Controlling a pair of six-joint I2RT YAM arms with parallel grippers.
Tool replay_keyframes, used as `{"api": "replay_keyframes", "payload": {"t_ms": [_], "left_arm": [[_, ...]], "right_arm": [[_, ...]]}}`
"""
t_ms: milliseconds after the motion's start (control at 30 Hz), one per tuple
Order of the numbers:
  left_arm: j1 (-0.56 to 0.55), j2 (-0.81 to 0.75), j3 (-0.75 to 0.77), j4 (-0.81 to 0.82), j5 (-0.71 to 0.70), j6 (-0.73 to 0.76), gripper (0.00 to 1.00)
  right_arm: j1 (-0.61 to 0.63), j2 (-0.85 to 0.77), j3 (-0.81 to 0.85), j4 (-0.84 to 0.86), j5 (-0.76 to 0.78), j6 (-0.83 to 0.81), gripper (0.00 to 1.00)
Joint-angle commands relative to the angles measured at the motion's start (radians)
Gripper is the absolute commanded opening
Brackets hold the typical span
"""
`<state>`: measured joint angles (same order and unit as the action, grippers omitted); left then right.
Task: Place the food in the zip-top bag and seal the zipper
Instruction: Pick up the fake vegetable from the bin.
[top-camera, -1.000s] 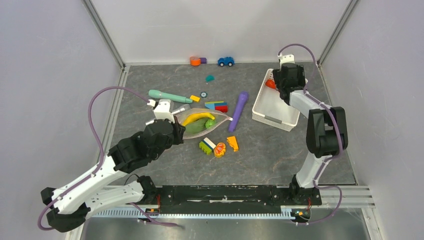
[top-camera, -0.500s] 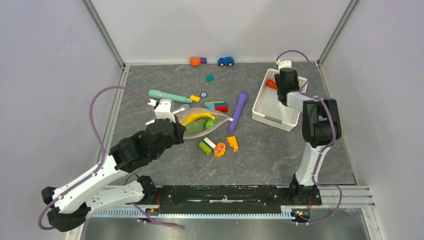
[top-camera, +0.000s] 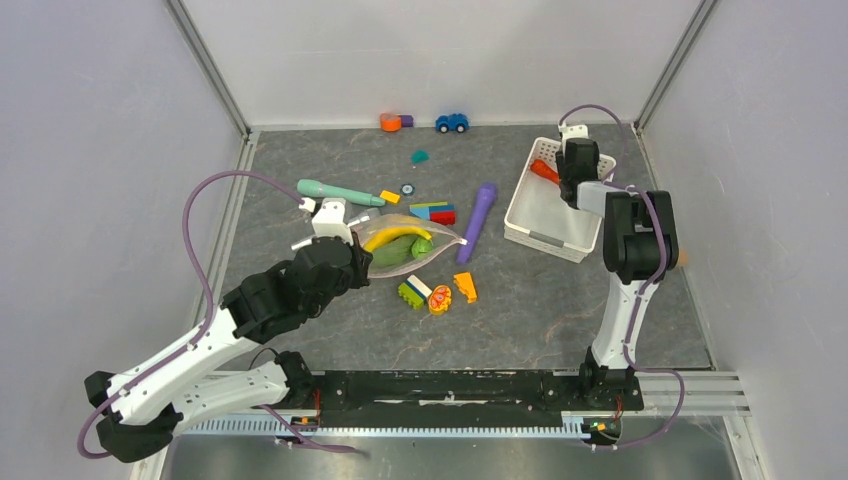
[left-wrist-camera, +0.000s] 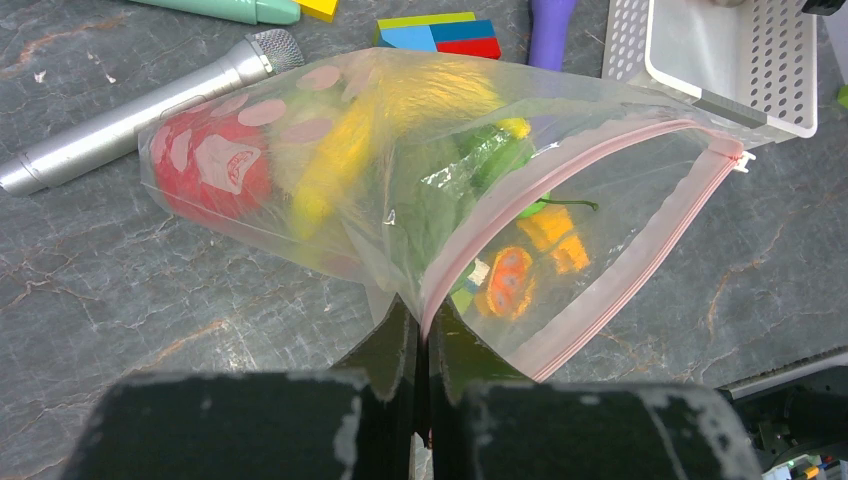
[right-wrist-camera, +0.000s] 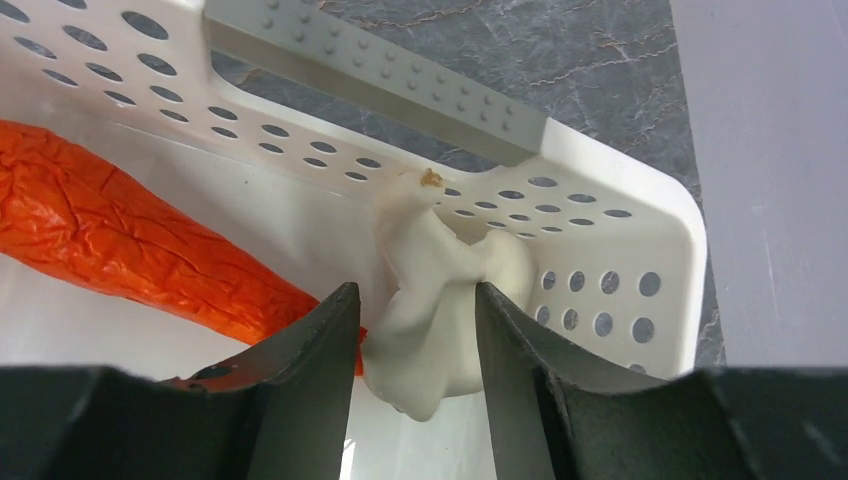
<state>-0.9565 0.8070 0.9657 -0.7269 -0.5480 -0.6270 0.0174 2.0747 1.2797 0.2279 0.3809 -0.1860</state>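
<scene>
2 grippers — left gripper (left-wrist-camera: 422, 318) clamps the zip-top bag (left-wrist-camera: 400, 150), right gripper (right-wrist-camera: 415, 300) is closing around the beige piece (right-wrist-camera: 445, 255).

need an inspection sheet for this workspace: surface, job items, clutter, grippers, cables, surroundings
surface: dark marbled table, no spills seen
job's things: zip-top bag open, zipper unsealed, banana and tomato inside; carrot and beige piece in white basket
clutter: purple stick, teal stick, blocks, toy car, microphone
grippers: left gripper shut on the bag's mouth edge; right gripper closing around the beige piece
cables: purple cable loops off each arm, no snag seen
surroundings: pale walls, metal frame; nothing else seen
</scene>
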Motion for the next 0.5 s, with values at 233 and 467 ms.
{"api": "replay_keyframes", "payload": {"t_ms": [233, 467], "left_arm": [[0.005, -0.006, 0.015, 0.021, -0.02, 0.016, 0.02], [0.006, -0.001, 0.015, 0.021, -0.018, 0.015, 0.02]], "right_arm": [[-0.035, 0.035, 0.06, 0.004, -0.025, 0.077, 0.34], [-0.055, 0.03, 0.056, 0.005, -0.049, 0.096, 0.11]]}}
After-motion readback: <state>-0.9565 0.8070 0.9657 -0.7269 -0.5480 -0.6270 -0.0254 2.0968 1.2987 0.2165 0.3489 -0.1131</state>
